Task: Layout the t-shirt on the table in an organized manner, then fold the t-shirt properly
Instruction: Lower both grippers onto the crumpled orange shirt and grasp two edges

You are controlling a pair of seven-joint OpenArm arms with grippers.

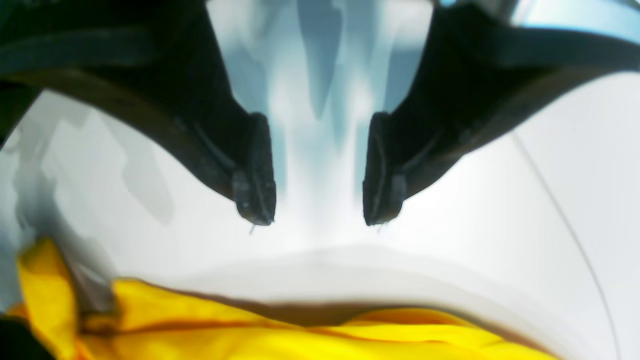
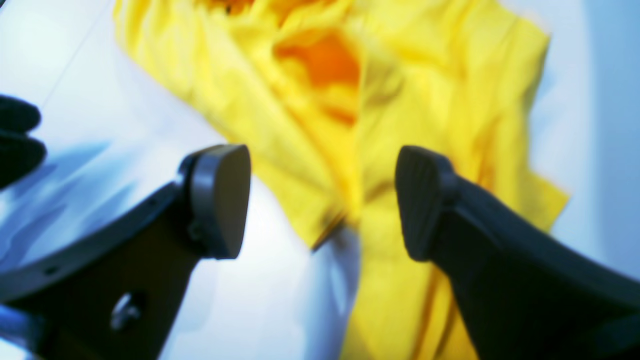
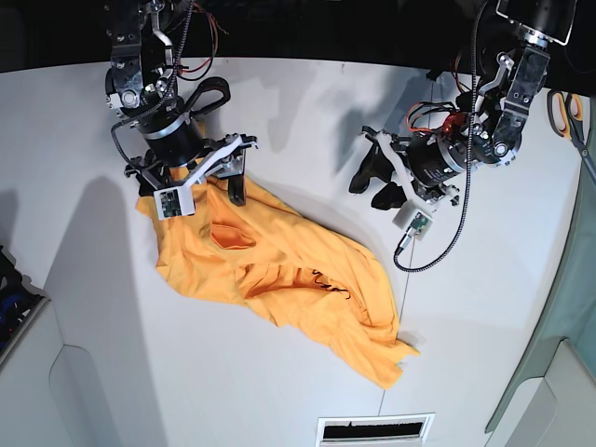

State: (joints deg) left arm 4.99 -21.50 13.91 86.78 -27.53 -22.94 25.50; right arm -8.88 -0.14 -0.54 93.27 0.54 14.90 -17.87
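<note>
Both pincers gape empty — right gripper (image 2: 322,202) over the t-shirt (image 3: 279,270), seemingly clear; left gripper (image 1: 318,170) above the table (image 3: 279,391).

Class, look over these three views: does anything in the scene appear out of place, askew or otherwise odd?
Yes. The t-shirt lies crumpled and skewed diagonally across the table, with folds bunched at its middle rather than spread flat. Neither the right tool nor the left tool holds it.

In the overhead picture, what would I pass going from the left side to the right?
Right gripper at the shirt's top edge → orange t-shirt spread crumpled on the white table → left gripper, open above bare table → scissors at the far right edge.
</note>
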